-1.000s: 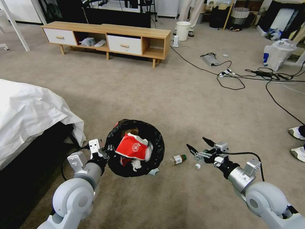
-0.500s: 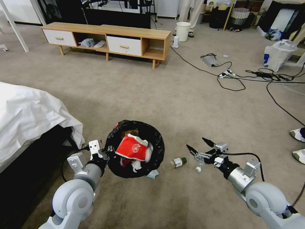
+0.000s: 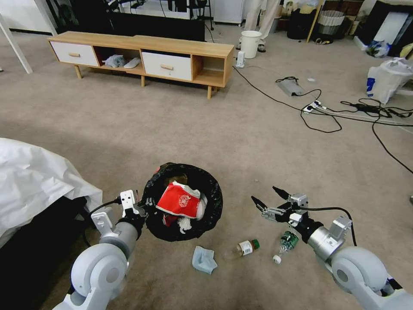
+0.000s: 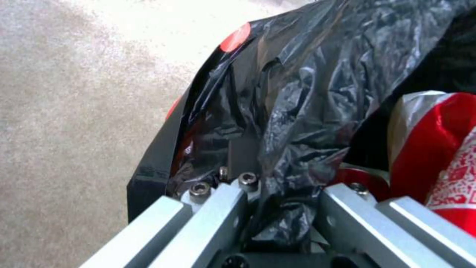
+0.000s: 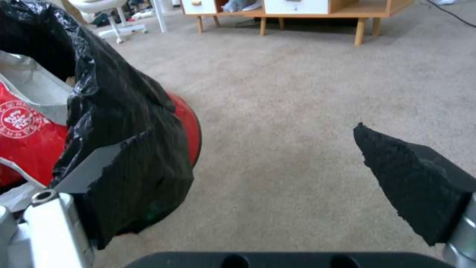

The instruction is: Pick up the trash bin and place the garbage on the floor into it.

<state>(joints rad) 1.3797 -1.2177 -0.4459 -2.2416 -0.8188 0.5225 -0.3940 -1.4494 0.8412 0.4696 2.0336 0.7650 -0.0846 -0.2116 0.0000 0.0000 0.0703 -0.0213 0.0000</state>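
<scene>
The trash bin (image 3: 214, 202), lined with a crinkled black bag, hangs above the floor (image 3: 180, 125) with a red wrapper (image 3: 178, 199) and tissues inside. My left gripper (image 3: 144, 207) is shut on its left rim; the left wrist view shows the black bag (image 4: 297, 93) pinched between the fingers (image 4: 218, 208). Garbage lies on the carpet below: a bluish tissue (image 3: 203, 259), a green-capped bottle (image 3: 244, 248) and a crushed bottle (image 3: 287, 241) with a white cap (image 3: 276, 259). My right gripper (image 3: 264, 194) hovers open above the crushed bottle, to the right of the bin (image 5: 119, 111).
A bed with a white sheet (image 3: 34, 185) is at the left. A low wooden cabinet (image 3: 142, 56) stands at the far side. Black cables and a power strip (image 3: 327, 107) run across the right, with a white plastic bag (image 3: 385, 77) and a white bucket (image 3: 249, 43) beyond.
The whole picture has shifted, so the camera moved. The floor litter now sits lower in view, and the tissue and crushed bottle have come into sight. Both arms keep their pose.
</scene>
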